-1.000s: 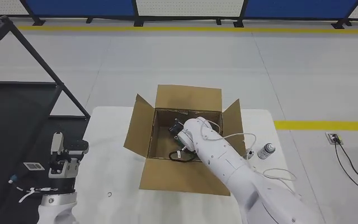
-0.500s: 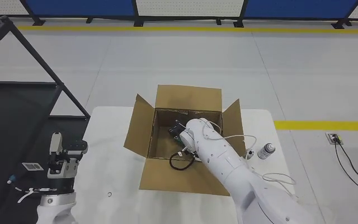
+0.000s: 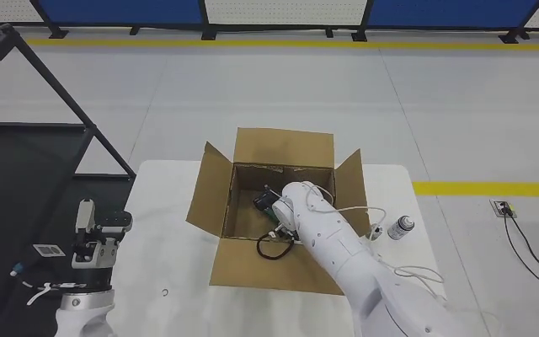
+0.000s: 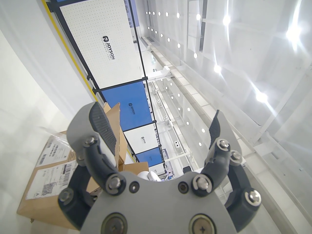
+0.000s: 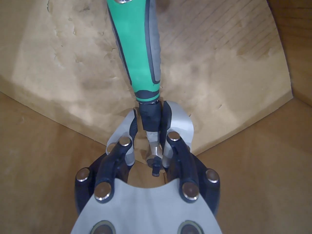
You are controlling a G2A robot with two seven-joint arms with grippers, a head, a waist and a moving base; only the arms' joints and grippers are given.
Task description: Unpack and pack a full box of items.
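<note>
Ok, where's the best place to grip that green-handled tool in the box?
Probably the tool is best held by its black collar, approached from the shaft end: narrower than the bulging green handle. The right gripper is shut on it there.

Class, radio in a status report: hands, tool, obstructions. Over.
Right hand shut on green-handled tool, inside box. Left hand open, holding nothing. Box walls close around tool.

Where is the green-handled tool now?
In the right wrist view, the green-handled tool is inside the cardboard box, its black collar between the jaws of the right gripper.
</note>
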